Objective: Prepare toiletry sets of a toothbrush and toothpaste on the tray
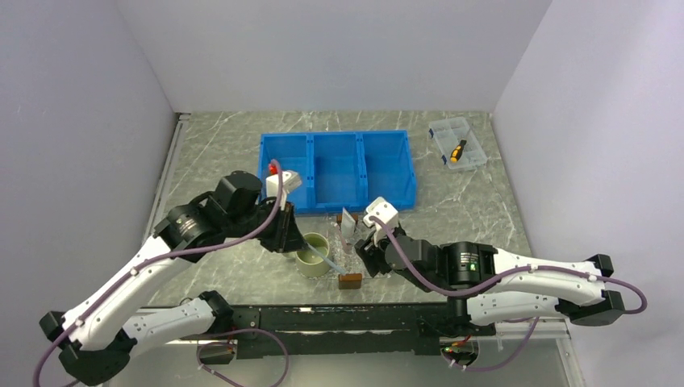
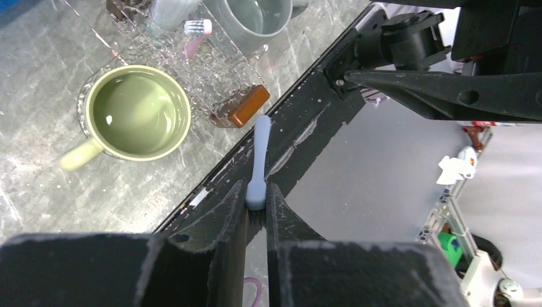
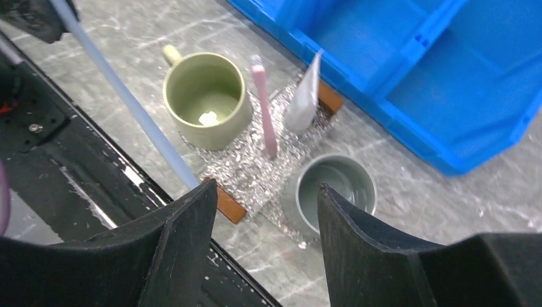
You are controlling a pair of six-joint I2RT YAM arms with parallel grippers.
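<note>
My left gripper [image 2: 257,192] is shut on the end of a pale blue toothbrush [image 2: 261,150], which slants over the green mug [image 1: 313,254] toward the tray's near brown handle [image 2: 246,105]. The clear tray [image 3: 246,173] holds a pink toothbrush [image 3: 263,109] standing upright. A whitish toothpaste tube [image 3: 303,96] stands tilted at the tray's far end. My right gripper [image 3: 267,188] hangs open above the tray's near end and a grey mug [image 3: 335,188], with nothing between its fingers. In the top view the left gripper [image 1: 284,230] is left of the tray and the right gripper [image 1: 364,242] is right of it.
The green mug [image 3: 204,96] touches the tray's left side and the grey mug its right. A big blue three-compartment bin [image 1: 337,168] stands just behind them. A clear lidded box [image 1: 457,143] sits at the back right. The black rail [image 1: 339,318] runs along the near edge.
</note>
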